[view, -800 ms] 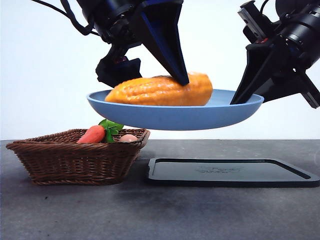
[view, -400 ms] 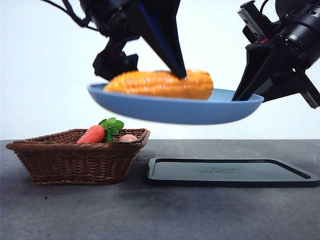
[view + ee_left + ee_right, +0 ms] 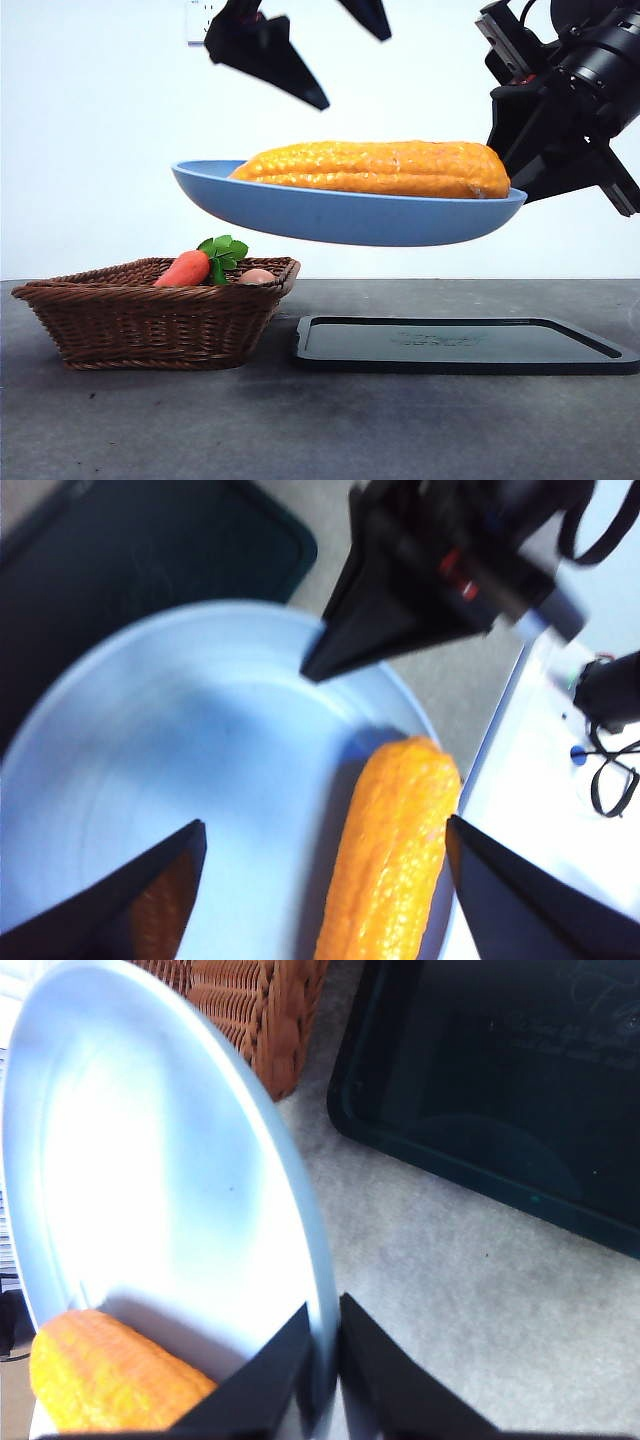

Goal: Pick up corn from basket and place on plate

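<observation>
Front view, left to right: the basket [image 3: 150,315] sits on the desk [image 3: 320,430] with a carrot [image 3: 183,268] and a small pinkish egg [image 3: 257,276] inside. Above it, near the top edge, hangs the left gripper [image 3: 330,45], jaws spread wide and empty, clear of everything. Below that gripper the plate [image 3: 350,215] is held in the air, slightly tilted, and the corn [image 3: 375,168] lies lengthwise on it, a bumpy orange-yellow cob with blunt ends. A black tray [image 3: 465,345] lies flat on the desk beneath the plate. At far right the right gripper [image 3: 520,180] grasps the plate's rim; its wrist view shows both jaws [image 3: 330,1360] clenched on the rim's edge, the corn [image 3: 110,1385] resting just beside them.
</observation>
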